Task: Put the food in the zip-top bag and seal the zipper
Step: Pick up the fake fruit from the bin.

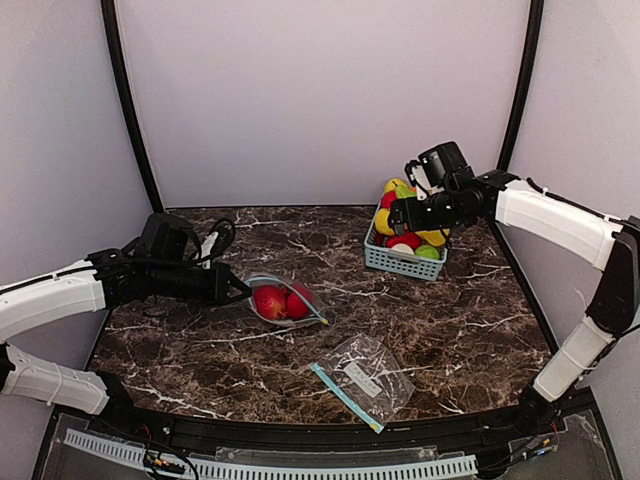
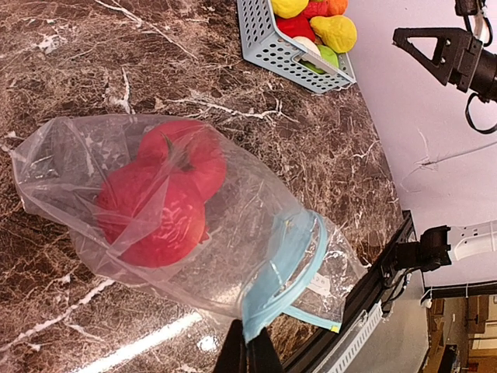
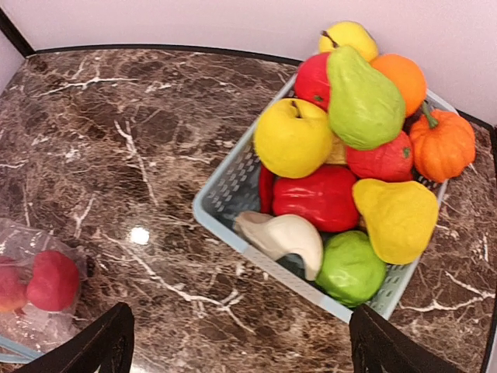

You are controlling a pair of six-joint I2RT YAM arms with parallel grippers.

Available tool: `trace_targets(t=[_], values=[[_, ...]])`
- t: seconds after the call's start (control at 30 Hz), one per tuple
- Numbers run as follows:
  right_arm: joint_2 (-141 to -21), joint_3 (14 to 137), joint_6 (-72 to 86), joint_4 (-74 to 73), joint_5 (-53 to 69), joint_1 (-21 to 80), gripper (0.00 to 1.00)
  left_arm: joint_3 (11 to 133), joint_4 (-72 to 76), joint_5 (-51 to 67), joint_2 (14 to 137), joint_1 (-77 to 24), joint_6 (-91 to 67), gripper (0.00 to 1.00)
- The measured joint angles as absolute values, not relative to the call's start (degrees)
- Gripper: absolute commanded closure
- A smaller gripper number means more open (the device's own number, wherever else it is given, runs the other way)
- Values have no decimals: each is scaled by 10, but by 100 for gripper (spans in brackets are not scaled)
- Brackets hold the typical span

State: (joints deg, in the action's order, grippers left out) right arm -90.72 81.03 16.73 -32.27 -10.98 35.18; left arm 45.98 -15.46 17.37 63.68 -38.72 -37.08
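A clear zip-top bag (image 1: 290, 305) with a light-blue zipper lies left of centre and holds two red toy fruits (image 2: 167, 202). My left gripper (image 2: 248, 353) is shut on the bag's blue zipper strip (image 2: 279, 272) at its mouth; it also shows in the top view (image 1: 235, 290). My right gripper (image 3: 241, 350) is open and empty, hovering above the near edge of the light-blue basket (image 3: 233, 225). The basket holds several toy foods: yellow apple (image 3: 293, 137), green pear (image 3: 361, 97), red pepper (image 3: 322, 198), yellow pear (image 3: 396, 217), green apple (image 3: 349, 268).
A second, empty zip-top bag (image 1: 365, 375) lies flat near the table's front edge. The basket (image 1: 400, 260) stands at the back right by the wall. A small orange pumpkin (image 3: 441, 144) sits at the basket's right side.
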Motion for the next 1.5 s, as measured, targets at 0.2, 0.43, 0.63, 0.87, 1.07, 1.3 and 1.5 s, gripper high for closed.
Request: trace_targets(t=[0.2, 0.43, 0.63, 0.87, 1.07, 1.3, 1.5], values=[[-948, 858, 136, -345, -98, 262, 9, 460, -155, 174, 642, -387, -371, 99], [-1044, 944, 107, -348, -82, 208, 9, 460, -155, 174, 650, -387, -371, 99], [-1111, 1007, 82, -349, -65, 194, 8, 460, -155, 176, 668, -387, -371, 99], [-1174, 1079, 56, -348, -55, 184, 6, 470, -151, 185, 694, -387, -371, 99], [-1224, 1120, 44, -348, -50, 174, 16, 479, -149, 187, 700, -387, -371, 99], [-1255, 1145, 36, -348, -35, 172, 25, 479, -149, 187, 700, -387, -371, 99], [-1262, 1153, 29, -348, -32, 172, 34, 479, -149, 187, 700, -387, -371, 99]])
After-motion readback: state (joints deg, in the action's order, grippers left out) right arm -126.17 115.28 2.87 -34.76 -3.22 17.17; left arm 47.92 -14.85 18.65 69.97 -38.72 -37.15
